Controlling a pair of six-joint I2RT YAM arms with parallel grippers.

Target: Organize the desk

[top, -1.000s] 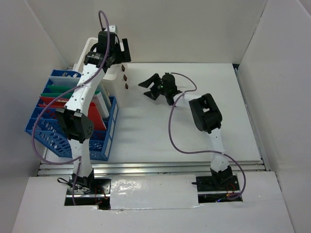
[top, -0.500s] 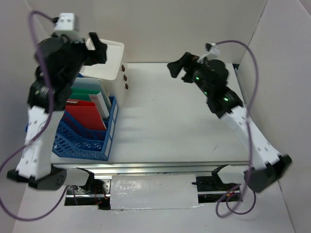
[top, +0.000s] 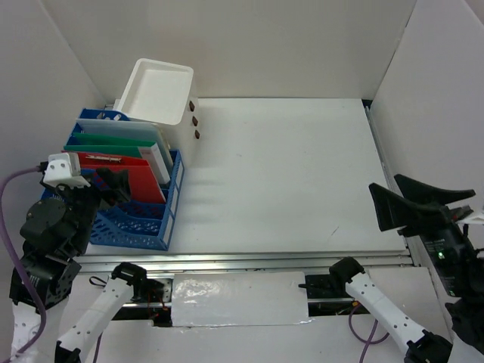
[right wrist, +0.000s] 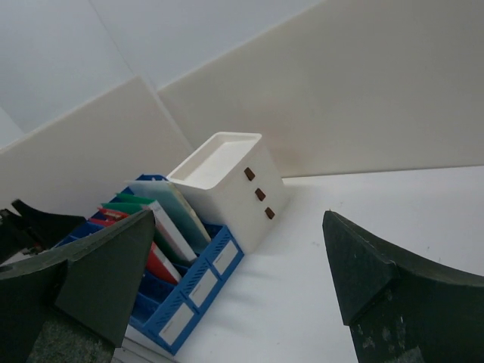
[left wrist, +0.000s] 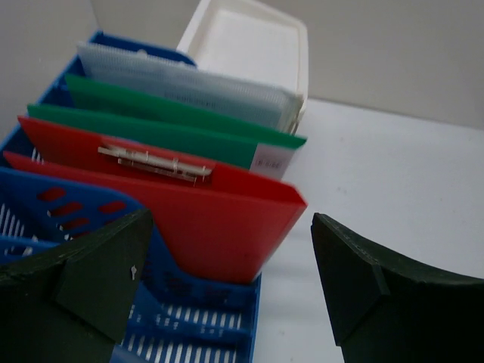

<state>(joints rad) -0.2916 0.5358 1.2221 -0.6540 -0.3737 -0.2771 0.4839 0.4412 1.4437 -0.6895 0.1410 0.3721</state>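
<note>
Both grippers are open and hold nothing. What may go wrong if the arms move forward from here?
The left gripper hangs close before the blue file rack; a forward move might strike the red folder or shove the rack. The white box stands close behind the rack, so a shoved rack might push it too.

The white desk [top: 287, 174] carries a blue file rack [top: 172, 204] at its left edge and, just behind it, a white box [top: 155, 91] with three brown knobs [top: 195, 120].

The desk [top: 287, 174] bears one blue rack [top: 130, 228], one white box [top: 155, 91], three brown knobs [top: 195, 120].
</note>
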